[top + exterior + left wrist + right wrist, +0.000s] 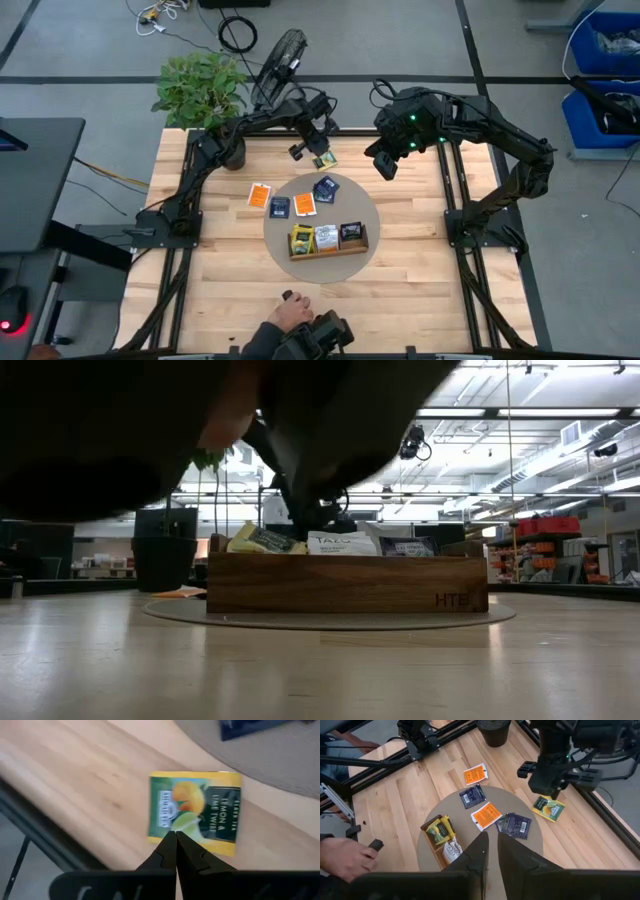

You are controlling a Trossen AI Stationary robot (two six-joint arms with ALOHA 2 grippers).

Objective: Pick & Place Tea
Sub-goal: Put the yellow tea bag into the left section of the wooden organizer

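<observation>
Tea lies in two places: loose packets on the table and round mat, and more standing in the tray (328,252).

The left gripper (318,143) hangs over the table's far edge, at a yellow-green packet (194,812) seen against the bare wood beside the mat's (362,212) far rim. Its fingers (167,851) are pressed together, tips pointing at the packet's near edge; whether the tips touch the packet cannot be told.

The right gripper (383,163) hovers high over the far edge of the table, right of the left one. Its fingers (479,855) stand a narrow gap apart and carry nothing.

On the mat's far half lie a dark blue packet (325,188), an orange-white one (304,204) and two more dark blue ones, overlapping. An orange packet (259,196) lies on the wood just off the mat's left rim.

The tray sits on the mat's near half; its three compartments hold yellow (301,238), white (326,237) and dark (350,233) packets.

A plant (203,90) stands at the far-left corner. A person's hand (292,312) rests at the table's near edge.
</observation>
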